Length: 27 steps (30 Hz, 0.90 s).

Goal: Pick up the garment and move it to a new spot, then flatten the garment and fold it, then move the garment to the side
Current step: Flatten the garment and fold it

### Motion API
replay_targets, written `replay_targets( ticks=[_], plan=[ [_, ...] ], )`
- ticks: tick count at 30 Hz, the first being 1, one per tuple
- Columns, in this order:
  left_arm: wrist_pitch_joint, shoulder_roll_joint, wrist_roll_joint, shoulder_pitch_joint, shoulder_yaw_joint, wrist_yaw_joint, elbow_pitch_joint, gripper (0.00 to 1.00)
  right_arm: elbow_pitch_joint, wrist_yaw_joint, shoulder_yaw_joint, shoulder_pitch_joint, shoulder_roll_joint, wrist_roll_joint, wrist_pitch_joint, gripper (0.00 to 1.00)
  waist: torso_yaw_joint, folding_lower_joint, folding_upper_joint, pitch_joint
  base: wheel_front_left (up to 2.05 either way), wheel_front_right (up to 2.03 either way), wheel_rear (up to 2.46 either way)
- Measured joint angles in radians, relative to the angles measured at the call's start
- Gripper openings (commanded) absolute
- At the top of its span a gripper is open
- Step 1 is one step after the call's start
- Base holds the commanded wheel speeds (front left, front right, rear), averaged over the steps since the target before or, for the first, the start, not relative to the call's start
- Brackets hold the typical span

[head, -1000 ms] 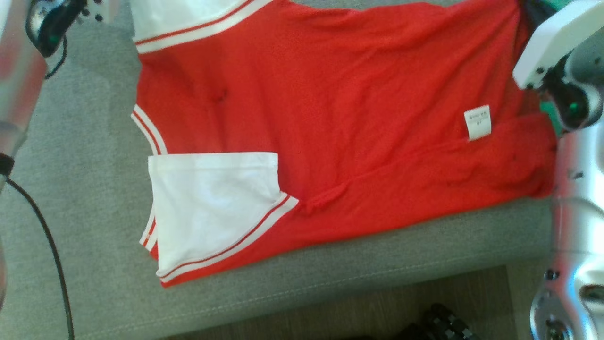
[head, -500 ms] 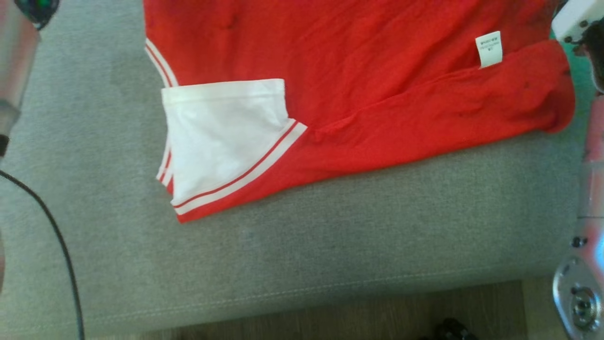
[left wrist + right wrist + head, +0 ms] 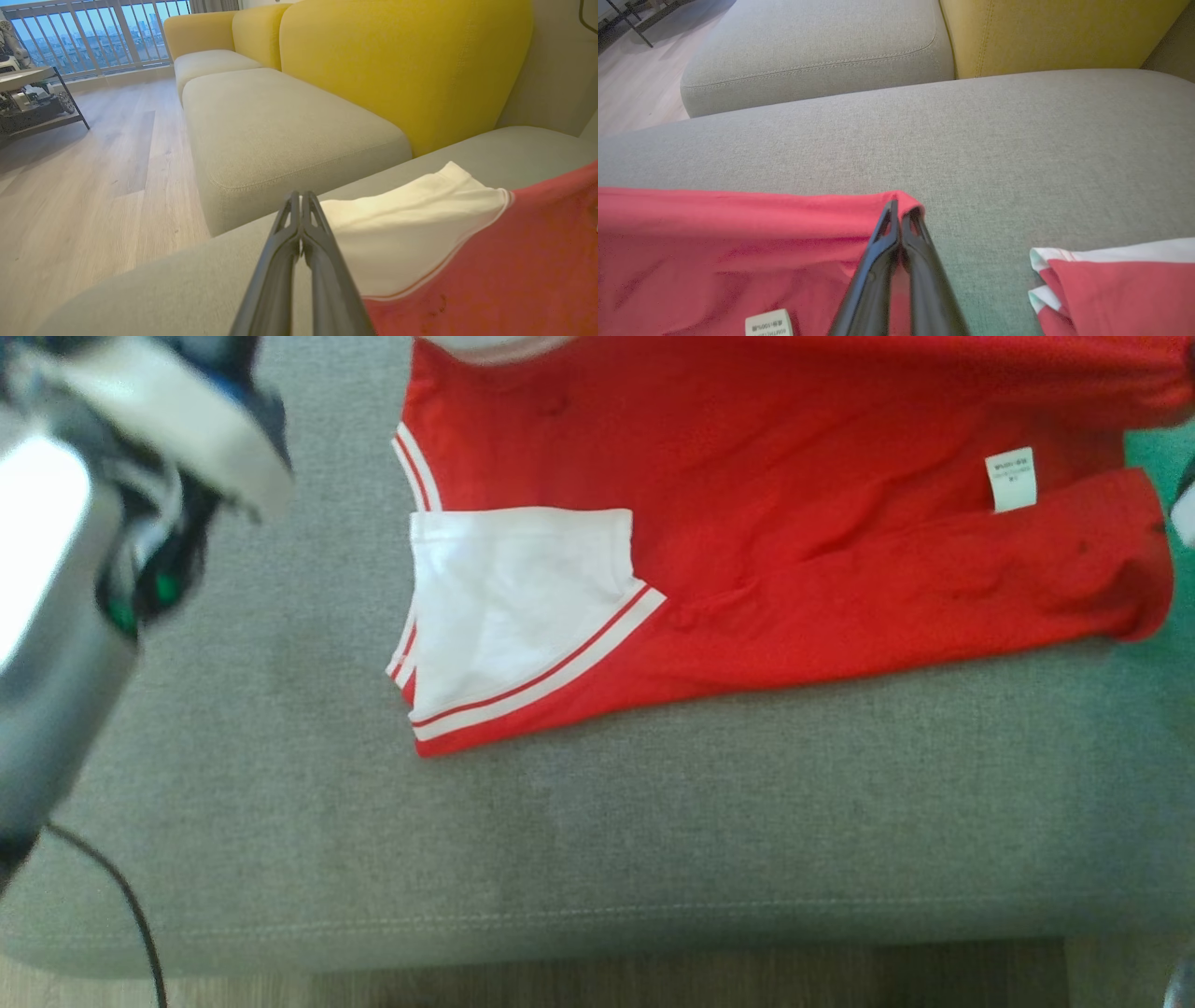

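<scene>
Two arms are in play, and both have their fingers closed. At the left of the head view my left forearm [image 3: 56,616] hangs blurred above the left end of the cushion [image 3: 653,831]. A dark cable [image 3: 131,915] trails below it past the front left corner. That wrist's camera shows my left gripper [image 3: 300,198] held nearly level, well above the cushion. Its two fingers are pressed flat together with the edge of a white sleeve nipped between the tips and held up. The same view takes in the yellow backrest [image 3: 402,70], a neighbouring cushion [image 3: 280,126], the wooden floor [image 3: 93,186] and a railing [image 3: 93,37] at a window. From the head, the red garment [image 3: 794,541] lies spread over the far part of the cushion, from about its middle to its right edge. A broad band of bare grey separates it from the front edge. The other sleeve is folded onto its near left corner, and a small white label [image 3: 1011,479] sits towards its right end. At the right, my right gripper [image 3: 900,210] slants down onto the cloth with its fingers together. The red hem is bunched up around the tips and, as far as I can see, nipped between them. That wrist view also shows a separate red, white-banded garment across a stretch of bare cushion to the right.
</scene>
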Motion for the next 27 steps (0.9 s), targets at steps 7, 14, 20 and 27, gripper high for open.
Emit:
replay_targets(
  ticks=[7,14,20,27],
  plan=[
    [0.078,0.116,-0.073,0.249,0.005,0.133,-0.303,0.0,-0.099,0.0,-0.001,0.107,-0.002,0.016,0.06,0.0,0.008,0.0,0.0,-0.007,0.0,0.0,0.0],
    [0.101,0.186,-0.108,0.451,0.0,0.265,-0.495,0.0,-0.184,0.0,-0.007,0.216,0.001,0.022,0.129,0.0,0.006,0.0,0.0,-0.001,0.0,0.0,0.0],
    [0.066,0.171,-0.116,0.55,-0.024,0.305,-0.484,0.0,-0.194,0.0,-0.021,0.271,0.038,0.022,0.141,0.0,0.002,0.0001,0.0,-0.006,0.0,0.0,0.0],
    [-0.005,0.093,-0.125,0.592,-0.035,0.323,-0.405,1.0,-0.165,0.0,-0.033,0.274,0.069,0.022,0.079,1.0,-0.008,0.0001,0.0,-0.044,0.0,0.0,0.0]
  ],
)
